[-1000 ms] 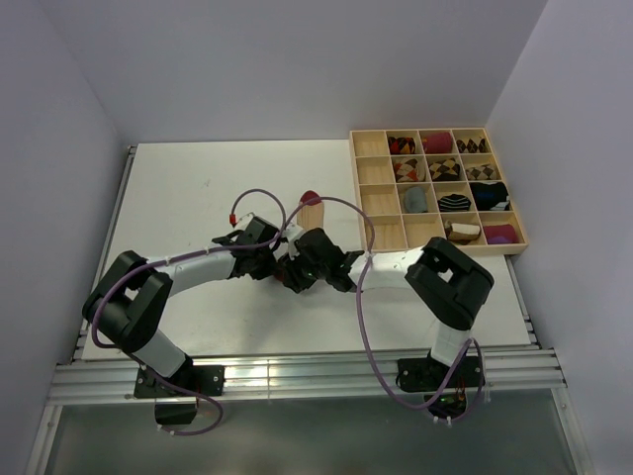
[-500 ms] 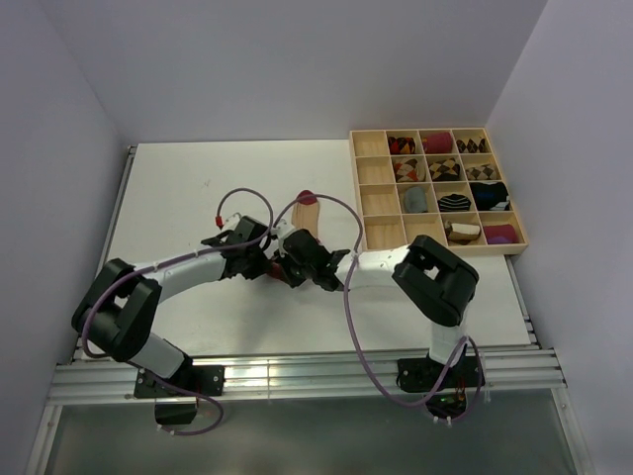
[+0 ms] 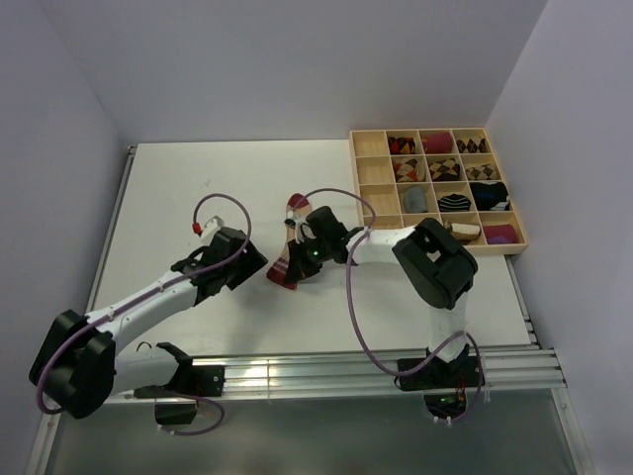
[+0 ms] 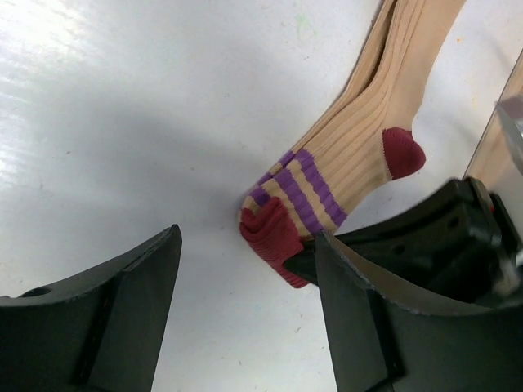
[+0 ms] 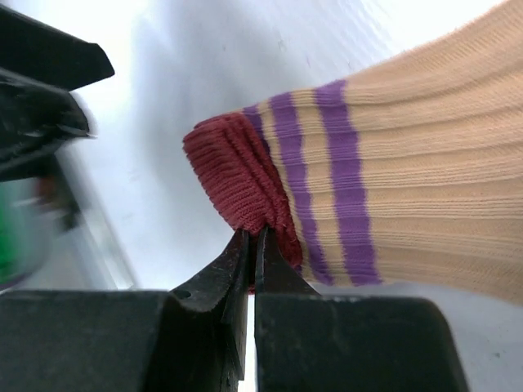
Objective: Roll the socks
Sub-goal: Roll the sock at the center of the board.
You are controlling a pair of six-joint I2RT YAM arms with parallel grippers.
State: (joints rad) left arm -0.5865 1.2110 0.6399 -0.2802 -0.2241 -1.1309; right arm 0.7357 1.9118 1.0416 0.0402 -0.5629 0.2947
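Rolling is only beginning: the right gripper is pinching, jaws nearly closed, the dark-red cuff of the beige sock lying on the table, the left gripper is hovering wide open alongside, and the next move is probably calling for the cuff curled toward the toe.

Sock lies on table, centre. Left gripper just left of its near end; right gripper on that end. Compartment tray behind, right.

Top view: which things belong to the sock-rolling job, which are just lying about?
In the job: beige sock, its cuff pinched by the right gripper; left gripper, open beside it.
Lying about: wooden tray; rolled sock bundles in its compartments.
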